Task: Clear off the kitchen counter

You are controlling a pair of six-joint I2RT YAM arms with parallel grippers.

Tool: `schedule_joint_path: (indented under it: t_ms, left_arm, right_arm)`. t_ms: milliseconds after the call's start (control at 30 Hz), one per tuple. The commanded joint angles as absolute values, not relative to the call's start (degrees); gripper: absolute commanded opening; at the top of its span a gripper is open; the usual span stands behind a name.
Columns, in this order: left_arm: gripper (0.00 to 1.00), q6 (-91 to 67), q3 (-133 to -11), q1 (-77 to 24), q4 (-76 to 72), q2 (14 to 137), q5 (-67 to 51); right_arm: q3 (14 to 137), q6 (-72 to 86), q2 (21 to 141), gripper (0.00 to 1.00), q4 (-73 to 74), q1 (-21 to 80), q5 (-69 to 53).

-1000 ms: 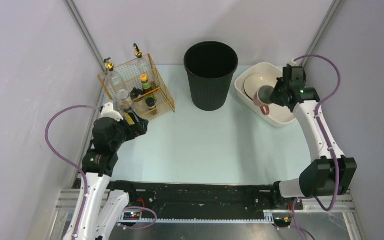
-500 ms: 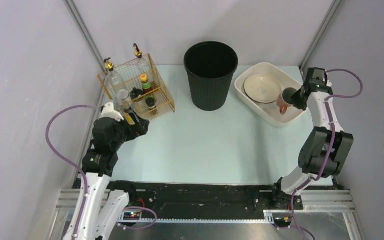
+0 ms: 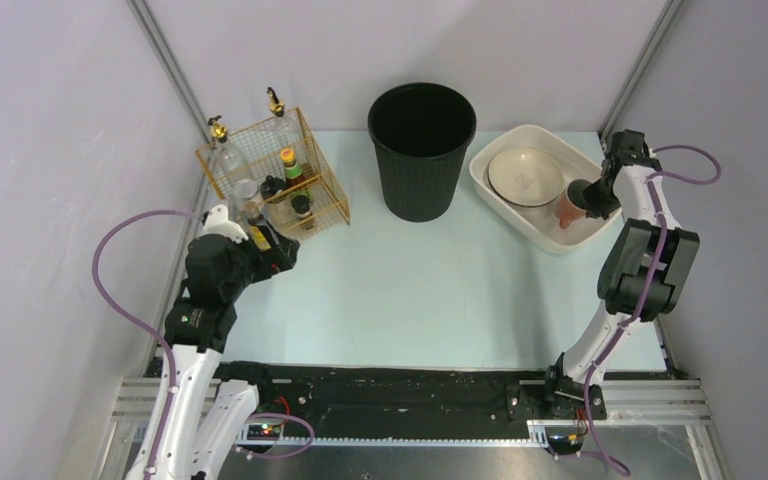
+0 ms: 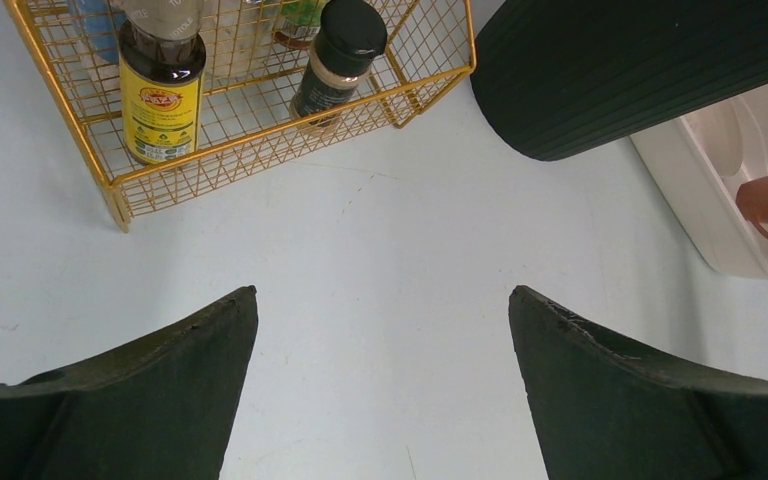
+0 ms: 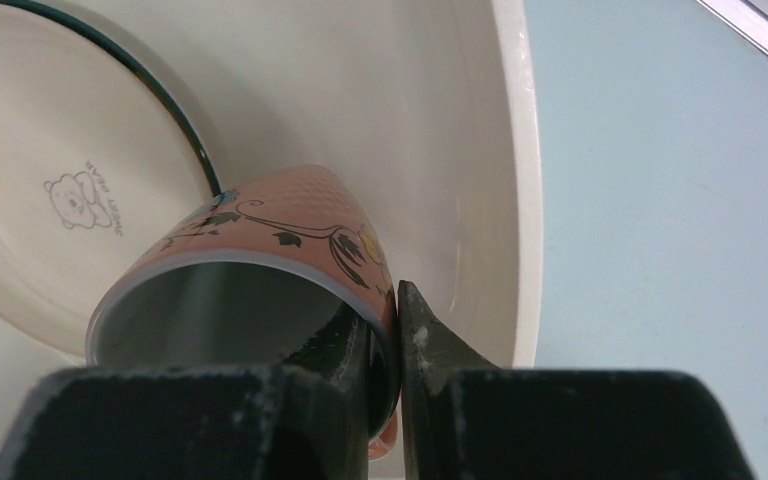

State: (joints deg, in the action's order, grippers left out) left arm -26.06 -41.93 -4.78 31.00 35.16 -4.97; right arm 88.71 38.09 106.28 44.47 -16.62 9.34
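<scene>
Pink ceramic mug [image 5: 260, 240] with leaf motif: rim pinched in nearly closed right gripper [image 5: 381, 318], tilted over white rectangular basin [image 5: 522, 180] at far right of pale mint-green kitchen counter [image 3: 410, 290]. Empty left gripper [image 4: 382, 295]: spread wide above counter. Risk: thin rim hold could slip; mug might chip cream bowl [image 5: 40, 200].

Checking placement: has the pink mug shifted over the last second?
Yes. The mug, pinched by the right gripper, moved right, off the bowl toward the right wall of the basin.
</scene>
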Motion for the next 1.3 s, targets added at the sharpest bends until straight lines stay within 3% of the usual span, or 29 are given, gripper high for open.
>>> schedule_joint_path:
  t_ms: [0, 367, 700, 1033, 1267]
  left_arm:
    - [0.98, -26.69, -42.15, -4.21, 29.9, 35.15, -6.19]
    - [0.98, -26.57, -42.08, -4.14, 29.88, 35.12, -6.03]
    - [0.98, -26.59, -42.02, -4.19, 29.89, 35.26, -5.93]
    - [0.98, -26.58, -42.01, -4.04, 29.88, 34.8, -5.95]
    - [0.98, -26.6, -42.08, -4.06, 29.93, 34.43, -6.49]
  right_arm:
    - [92.77, 41.06, 107.47, 0.0, 44.03, -16.71, 11.28]
    - [94.62, 40.94, 111.27, 0.0, 45.49, -16.26, 12.65]
    - [95.9, 39.94, 111.49, 0.27, 45.67, -15.7, 13.09]
    - [99.94, 37.2, 108.41, 0.36, 48.58, -14.11, 13.79]
    - [98.76, 33.38, 101.71, 0.49, 49.34, -12.45, 16.1]
